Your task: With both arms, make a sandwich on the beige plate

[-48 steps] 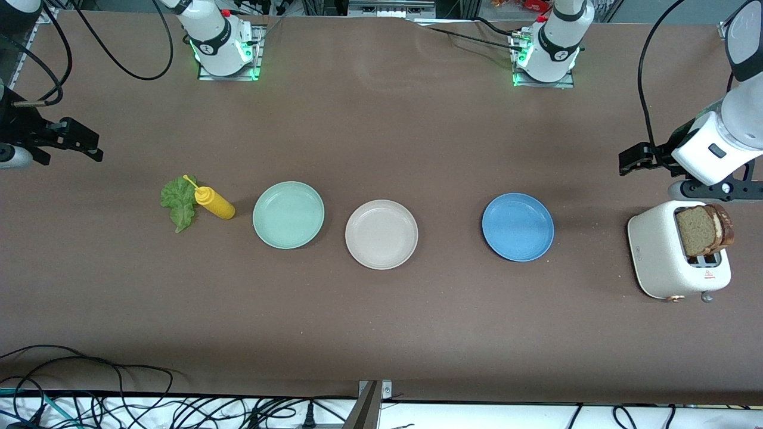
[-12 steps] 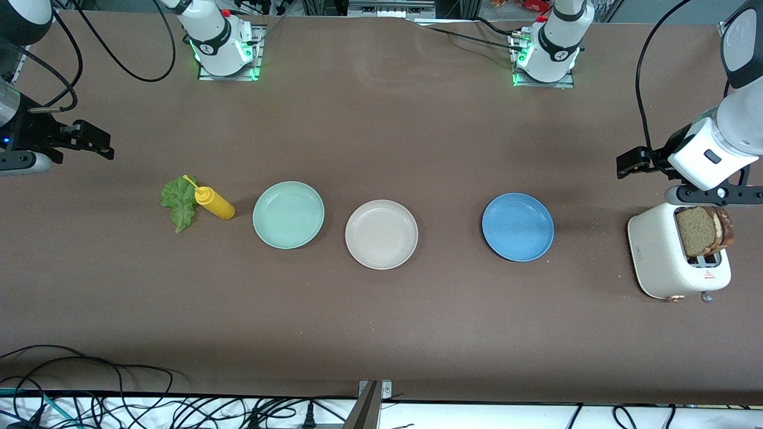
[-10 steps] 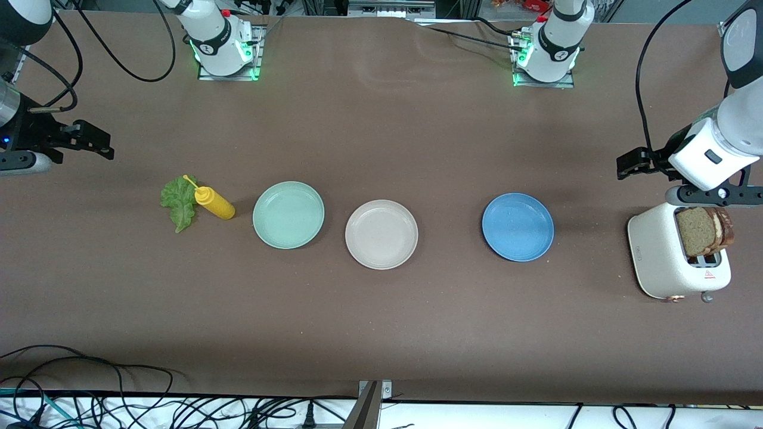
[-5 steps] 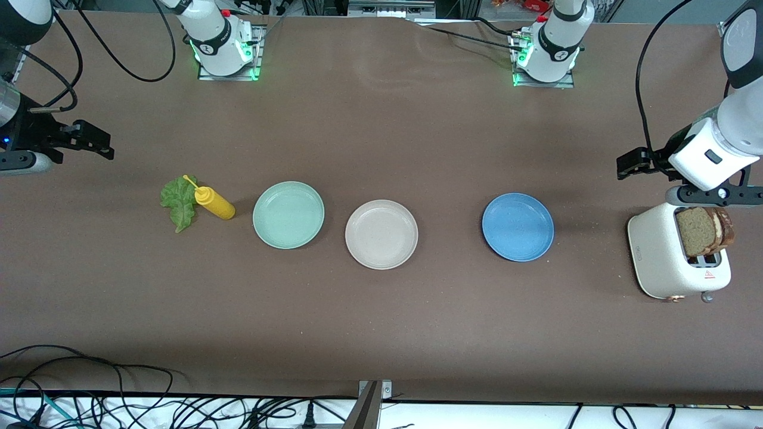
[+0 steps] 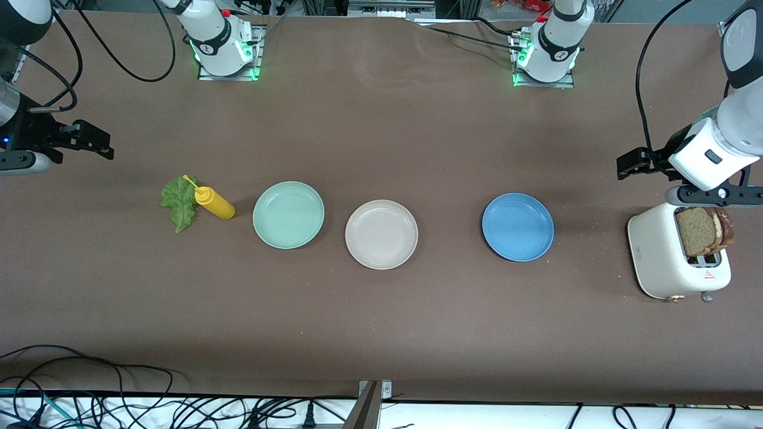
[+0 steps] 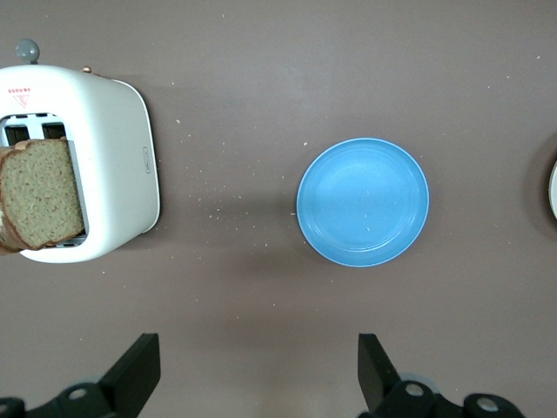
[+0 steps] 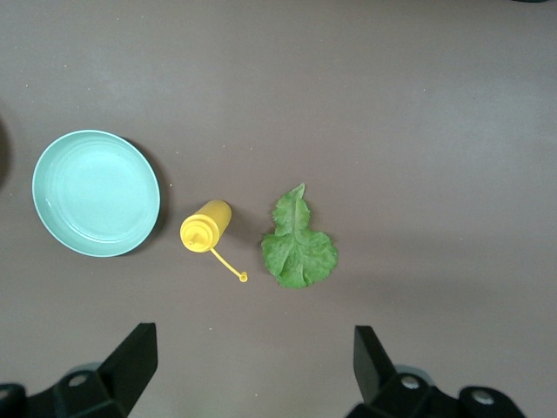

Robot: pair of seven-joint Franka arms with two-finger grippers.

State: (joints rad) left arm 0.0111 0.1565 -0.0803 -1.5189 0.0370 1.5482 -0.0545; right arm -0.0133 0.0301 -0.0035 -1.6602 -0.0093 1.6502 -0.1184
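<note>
The beige plate (image 5: 381,234) lies bare at the table's middle; its rim just shows in the left wrist view (image 6: 553,187). Two bread slices (image 5: 703,229) stand in a white toaster (image 5: 658,250) at the left arm's end, also in the left wrist view (image 6: 39,192). A green lettuce leaf (image 5: 179,202) lies flat at the right arm's end, also in the right wrist view (image 7: 298,244). My left gripper (image 5: 712,195) (image 6: 258,374) is open and empty, up over the table beside the toaster. My right gripper (image 5: 15,162) (image 7: 252,366) is open and empty, up over bare table beside the lettuce.
A yellow mustard bottle (image 5: 214,202) stands upright beside the lettuce. A mint green plate (image 5: 288,214) sits between the bottle and the beige plate. A blue plate (image 5: 517,227) sits between the beige plate and the toaster. Cables hang along the table's front edge.
Since the earliest frame the left gripper has moved closer to the toaster and the right arm has shifted slightly. Nothing has moved in the last second.
</note>
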